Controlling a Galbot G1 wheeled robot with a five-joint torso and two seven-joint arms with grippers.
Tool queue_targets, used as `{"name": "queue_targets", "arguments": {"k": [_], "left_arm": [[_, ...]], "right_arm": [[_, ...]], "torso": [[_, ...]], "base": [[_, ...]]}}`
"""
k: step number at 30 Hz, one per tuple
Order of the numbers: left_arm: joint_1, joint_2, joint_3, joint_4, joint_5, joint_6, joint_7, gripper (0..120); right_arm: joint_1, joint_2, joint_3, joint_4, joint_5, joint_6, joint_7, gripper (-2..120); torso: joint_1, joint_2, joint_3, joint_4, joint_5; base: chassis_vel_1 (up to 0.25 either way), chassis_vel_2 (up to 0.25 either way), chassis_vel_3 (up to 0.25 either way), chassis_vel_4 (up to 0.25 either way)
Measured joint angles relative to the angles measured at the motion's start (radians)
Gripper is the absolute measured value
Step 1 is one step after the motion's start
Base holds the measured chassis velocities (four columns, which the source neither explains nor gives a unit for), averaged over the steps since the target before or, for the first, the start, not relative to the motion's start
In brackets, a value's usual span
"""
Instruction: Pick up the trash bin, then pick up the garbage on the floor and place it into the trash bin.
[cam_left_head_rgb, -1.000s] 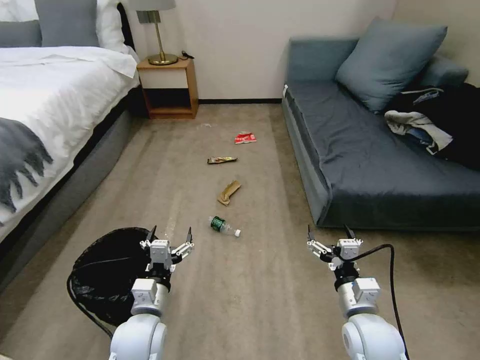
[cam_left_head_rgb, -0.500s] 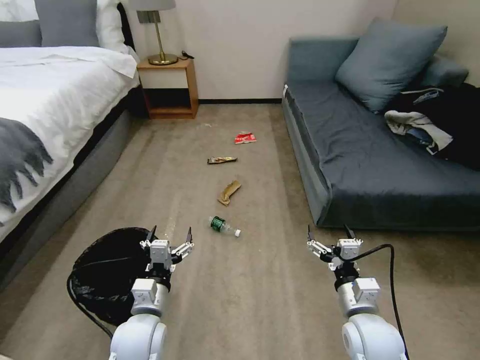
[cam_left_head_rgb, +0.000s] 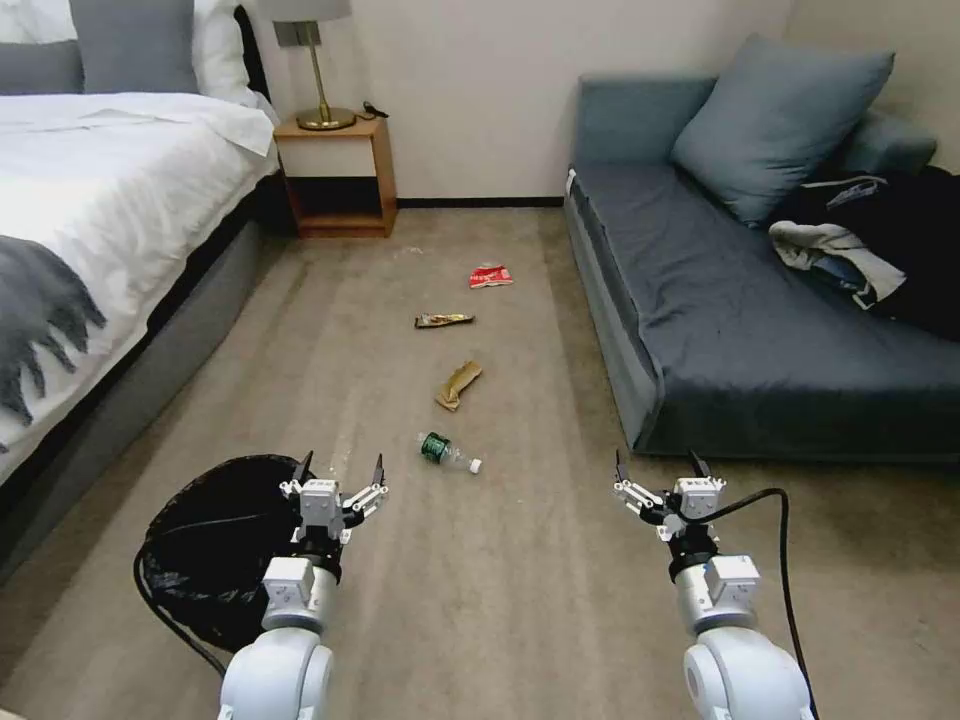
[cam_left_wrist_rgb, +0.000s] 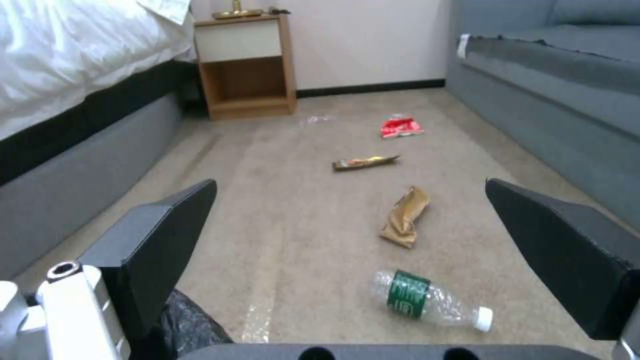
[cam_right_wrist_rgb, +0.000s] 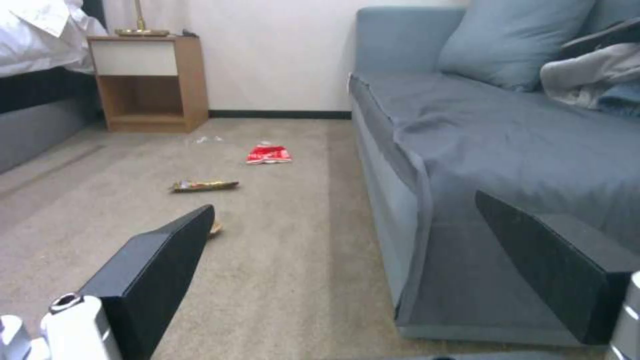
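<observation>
Trash bin (cam_left_head_rgb: 215, 545) black-lined, beside left tool (cam_left_head_rgb: 340, 465)

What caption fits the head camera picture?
Both open grippers, left and right, hover above carpet, bin beside the left, bottle nearest of four litter pieces.

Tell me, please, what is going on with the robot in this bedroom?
Nothing is being handled yet. The left gripper is open above the right edge of the trash bin, which stands on the carpet to the robot's left. The right gripper is open and empty above bare carpet near the sofa. Four bits of litter lie in a row ahead: a bottle nearest, then crumpled brown paper, a snack wrapper and a red packet.
</observation>
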Motion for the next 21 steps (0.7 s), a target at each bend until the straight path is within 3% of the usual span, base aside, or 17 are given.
{"name": "queue_targets", "arguments": {"k": [11, 13, 14, 17, 20, 21], "left_arm": [[0.001, 0.0, -0.004, 0.0, -0.004, -0.006, -0.001, 100], [0.014, 0.003, -0.035, 0.004, -0.05, -0.063, -0.011, 100], [0.014, 0.003, -0.035, 0.004, -0.05, -0.063, -0.011, 100], [0.039, 0.009, -0.094, 0.016, -0.126, -0.161, -0.031, 100], [0.039, 0.009, -0.09, 0.017, -0.123, -0.167, -0.03, 100], [0.042, 0.011, -0.103, 0.023, -0.129, -0.2, -0.032, 100]], "right_arm": [[0.0, 0.0, -0.002, 0.0, -0.001, 0.005, 0.0, 100], [-0.003, 0.002, -0.012, -0.006, -0.011, 0.036, 0.001, 100], [-0.003, 0.002, -0.012, -0.006, -0.011, 0.036, 0.001, 100], [-0.016, 0.013, -0.056, -0.033, -0.048, 0.151, 0.0, 100], [-0.022, 0.019, -0.08, -0.045, -0.067, 0.207, -0.002, 100], [-0.027, 0.023, -0.098, -0.058, -0.085, 0.263, -0.001, 100]], "torso": [[0.0, 0.0, 0.0, 0.0, 0.0], [0.0, 0.0, 0.0, -0.0001, -0.0002], [0.0, 0.0, 0.0, -0.0001, -0.0002], [0.0, 0.0, 0.0, 0.001, 0.0004], [0.0, 0.0, 0.0, 0.0, -0.0005], [0.0, 0.0, 0.0, -0.0002, -0.0001]], "base": [[0.0, 0.0, 0.0, 0.0], [0.0, 0.0, 0.0, 0.0], [0.0, 0.0, 0.0, 0.0], [0.0, 0.0, 0.0, 0.0], [0.0, 0.0, 0.0, 0.0], [0.0, 0.0, 0.0, 0.0]]}}
